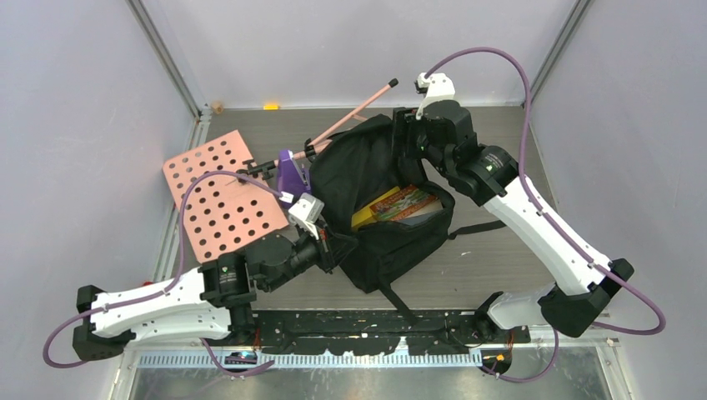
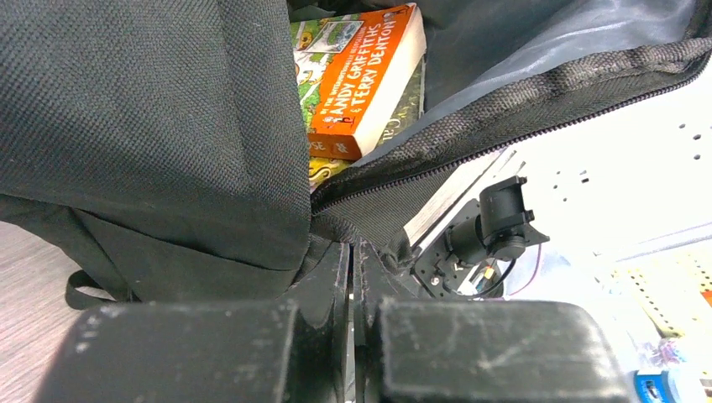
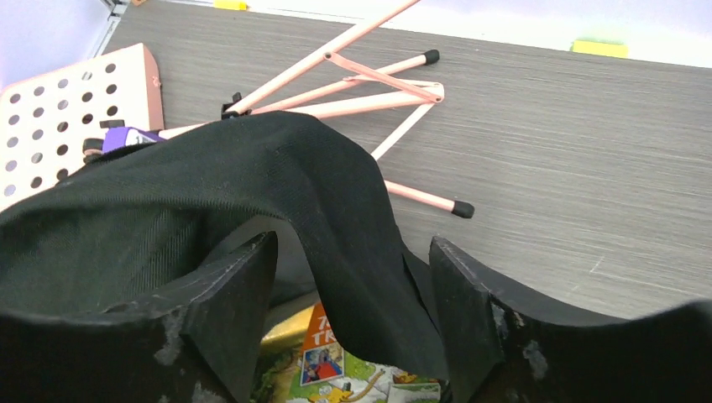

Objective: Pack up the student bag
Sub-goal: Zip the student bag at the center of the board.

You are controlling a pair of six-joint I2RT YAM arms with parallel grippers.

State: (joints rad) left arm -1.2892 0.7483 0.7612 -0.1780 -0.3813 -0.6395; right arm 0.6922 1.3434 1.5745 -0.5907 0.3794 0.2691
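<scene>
The student bag, a large black backpack, lies in the middle of the table with its main compartment open. Books lie inside, the top one with an orange spine. My left gripper is at the near-left edge of the opening, shut on the bag's fabric by the zipper. My right gripper is at the bag's far edge, open. A raised fold of the black flap stands between its fingers, above the books.
A pink pegboard lies left of the bag. A pink tripod stand with a purple clamp lies behind the bag and shows in the right wrist view. A small yellow piece sits at the back wall.
</scene>
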